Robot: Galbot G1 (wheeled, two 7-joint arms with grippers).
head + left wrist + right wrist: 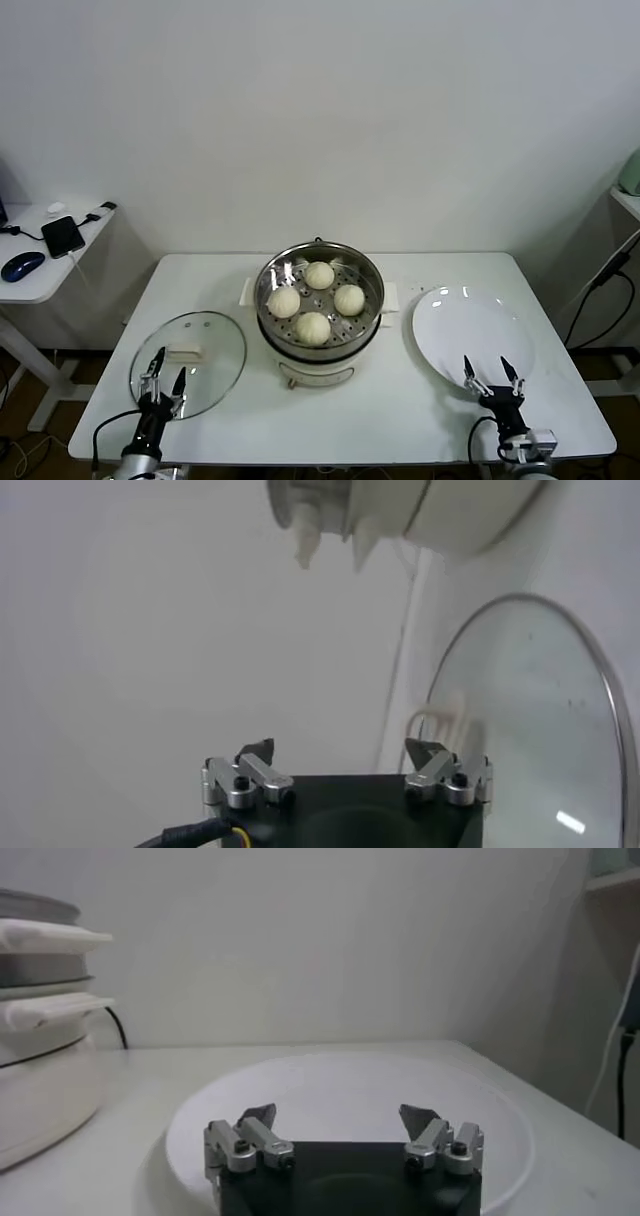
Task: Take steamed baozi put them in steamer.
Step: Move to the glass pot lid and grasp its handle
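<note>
Steamed baozi (pixel 316 300): four, seated on tray inside steamer (pixel 320 352), table centre; plate (pixel 440 330) bare; left gripper (pixel 166 375) and right gripper (pixel 492 373) spread wide, empty, near edge; loading apparently complete; keep arms clear.

Both grippers, left gripper (pixel 166 371) and right gripper (pixel 492 371): black bodies, dark pointed fingertips. Silver screwed finger brackets. Black cables at the wrists, with a yellow wire on the left.

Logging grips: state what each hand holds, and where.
Nothing. The left hand hangs open by the glass lid; the right hand hangs open by the plate.
</note>
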